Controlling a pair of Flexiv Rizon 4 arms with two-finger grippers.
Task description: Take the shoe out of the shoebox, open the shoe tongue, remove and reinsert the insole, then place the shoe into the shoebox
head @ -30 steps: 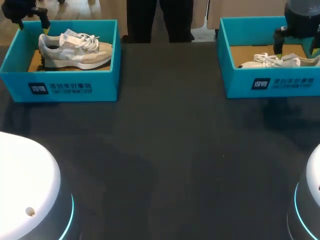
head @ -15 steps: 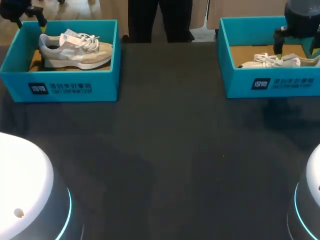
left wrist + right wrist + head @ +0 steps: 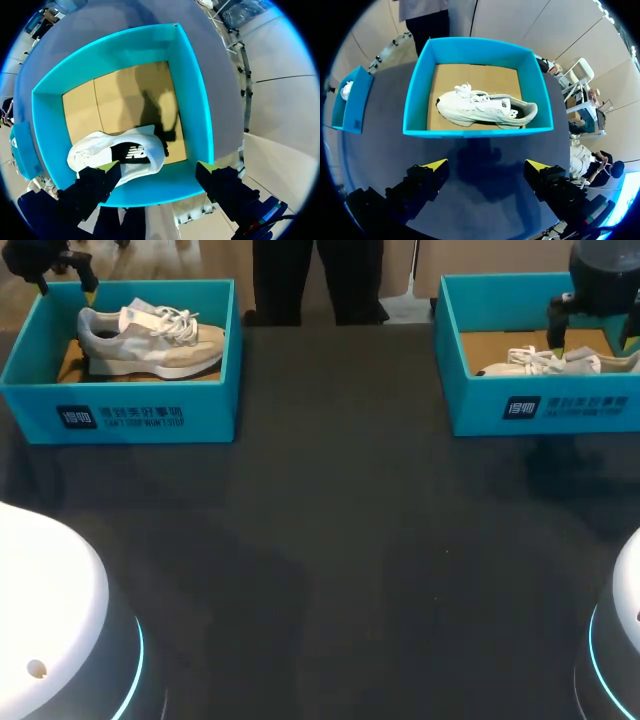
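Note:
Two open teal shoeboxes stand at the table's far side. The left shoebox holds a grey-beige sneaker with white laces, lying on its sole. My left gripper hangs open over that box's far left corner. In the left wrist view the gripper is above the box wall, with the sneaker's heel just ahead of one finger. The right shoebox holds a white sneaker. My right gripper hovers open above it. In the right wrist view the gripper sits high, with box and sneaker ahead.
The dark table stretches between and in front of the two boxes. The white domed arm bases sit at the near left corner and near right corner.
My left gripper has shifted a little over the left box's far corner, and its yellow tip still shows. The right arm and both shoes have not moved.

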